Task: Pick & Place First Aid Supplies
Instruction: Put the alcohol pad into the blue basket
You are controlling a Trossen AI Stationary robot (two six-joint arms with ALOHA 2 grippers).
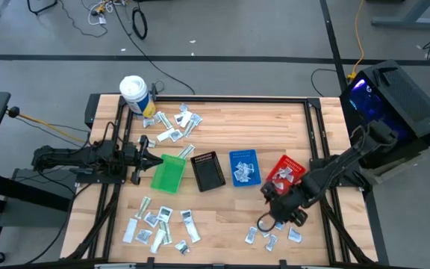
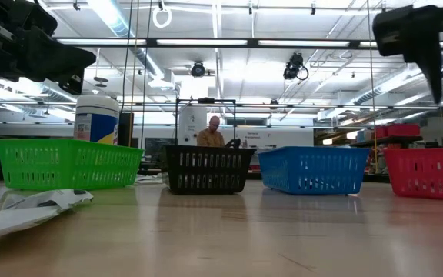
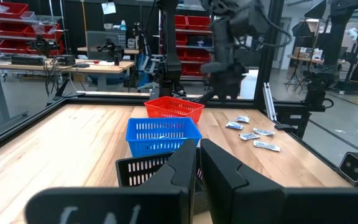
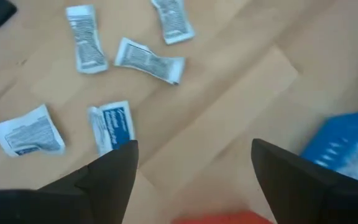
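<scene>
Here, four small bins are seen in a row across the wooden surface [image 1: 275, 127] in the high view: a green bin [image 1: 169, 173], a black bin [image 1: 207, 171], a blue bin [image 1: 244, 167] and a red bin [image 1: 286, 172]. Pale sachets are seen in the blue and red bins; the green and black ones look empty. The first aid supplies lie loose in clusters at 11 o'clock [image 1: 174, 125], 7 o'clock [image 1: 159, 226] and 5 o'clock [image 1: 273, 236] of the bin row. A white tub [image 1: 134, 94] stands at 10 o'clock. The right gripper [image 1: 275, 207] is held over the 5 o'clock cluster, fingers [image 4: 110, 174] spread wide and empty. The left gripper [image 1: 154, 161] waits beside the green bin, fingers [image 3: 179, 171] nearly together, nothing held.
</scene>
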